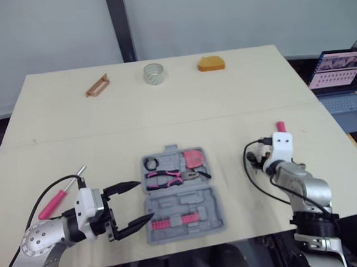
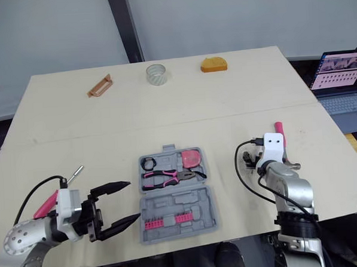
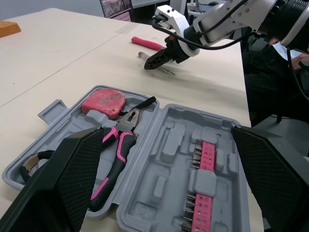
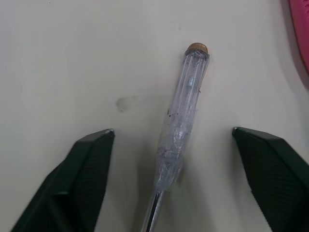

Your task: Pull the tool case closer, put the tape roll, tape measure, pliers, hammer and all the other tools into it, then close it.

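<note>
— A pale table under a grey wall, with a laptop off its right edge. How far along is the packing?

— Partway, I'd judge. The tool case lies open near the front edge, close to the robot, so the pulling looks done. The tape measure and pliers sit in its far half, and a pink bit strip in the near half.

— And what's left?

— Not the clear glass that stands at the far edge, well apart from the case, between a brown piece and an orange block (what either is, I can't tell). A pink-handled screwdriver lies by the left arm. Then the lid needs closing.

— The grippers?

— The left gripper hovers just beside the case, fingers spread and holding nothing. The right gripper is also spread. It straddles a clear-handled screwdriver on the bare table to the right of the case, and the fingers don't touch it.

— Which way does that tool lie?

— Flat, with its long axis running between the fingers at a slight slant. The brass cap end points away from the wrist and the metal shaft comes back toward it. A pink handle lies just beside it.
</note>
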Available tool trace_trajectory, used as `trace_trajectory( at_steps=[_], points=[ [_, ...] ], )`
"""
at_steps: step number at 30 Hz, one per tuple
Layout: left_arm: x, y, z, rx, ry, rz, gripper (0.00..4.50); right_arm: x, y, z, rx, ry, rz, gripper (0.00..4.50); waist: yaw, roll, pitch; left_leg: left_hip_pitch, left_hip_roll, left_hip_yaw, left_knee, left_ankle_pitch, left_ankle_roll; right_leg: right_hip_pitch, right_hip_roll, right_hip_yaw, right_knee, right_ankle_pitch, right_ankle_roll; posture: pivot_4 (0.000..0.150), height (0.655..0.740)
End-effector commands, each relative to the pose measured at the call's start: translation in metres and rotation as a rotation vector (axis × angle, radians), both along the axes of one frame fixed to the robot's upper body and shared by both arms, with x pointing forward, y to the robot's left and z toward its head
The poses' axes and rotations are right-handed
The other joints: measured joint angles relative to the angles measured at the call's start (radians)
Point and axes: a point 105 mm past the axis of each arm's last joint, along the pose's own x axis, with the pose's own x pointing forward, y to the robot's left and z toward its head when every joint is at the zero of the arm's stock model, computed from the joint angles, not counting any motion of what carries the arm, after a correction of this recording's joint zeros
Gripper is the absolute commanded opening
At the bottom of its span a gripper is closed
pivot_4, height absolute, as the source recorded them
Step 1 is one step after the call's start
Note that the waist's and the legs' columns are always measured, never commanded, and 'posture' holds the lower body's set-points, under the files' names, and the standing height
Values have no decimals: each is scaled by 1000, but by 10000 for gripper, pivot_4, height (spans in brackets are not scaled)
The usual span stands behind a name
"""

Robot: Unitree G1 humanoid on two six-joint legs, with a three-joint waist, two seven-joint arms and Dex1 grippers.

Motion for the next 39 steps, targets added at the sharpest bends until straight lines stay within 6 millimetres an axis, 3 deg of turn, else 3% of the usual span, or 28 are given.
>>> trace_trajectory(
  at_steps=[1,5,6,13,20,25,30,35,39],
  points=[
    [-3,-5,7,4,-39,-11,45000,-1,2,2,11,-7,-2,21902,0,0,0,0,0,0,0,0,0,0,0,0,0,0,0,1500,7400],
    [-2,-5,7,7,-39,-8,45000,1,2,2,11,-8,1,2205,0,0,0,0,0,0,0,0,0,0,0,0,0,0,0,1500,7400],
    [-1,-5,6,8,-38,-6,45000,1,2,3,10,-9,2,816,0,0,0,0,0,0,0,0,0,0,0,0,0,0,0,1500,7400],
    [-1,1,-6,9,-29,9,45000,1,1,6,7,-15,6,816,0,0,0,0,0,0,0,0,0,0,0,0,0,0,0,1500,7400],
    [-2,5,-12,18,-35,7,45000,-4,5,26,-33,-23,131,816,2,1,0,-1,0,0,0,0,0,0,0,0,0,0,0,1500,7400],
    [-5,11,-12,32,-32,-14,45000,-21,34,47,-126,6,497,816,1,1,1,-1,0,1,0,0,0,-1,0,0,-1,0,0,1500,7400],
    [-3,24,-8,52,-37,-5,45000,-63,64,62,-235,127,961,816,3,1,1,-1,0,0,-1,0,0,0,0,0,-2,0,0,1500,7400],
    [-4,36,-7,81,-35,1,45000,-88,86,73,-299,227,1239,816,2,1,1,-1,0,0,0,0,0,1,0,-1,-3,0,0,1500,7400],
    [-9,41,-8,90,-25,10,45000,-93,110,78,-321,248,1336,816,0,1,1,-1,0,0,-1,0,0,0,0,-1,-3,0,0,1500,7400]
  ],
)
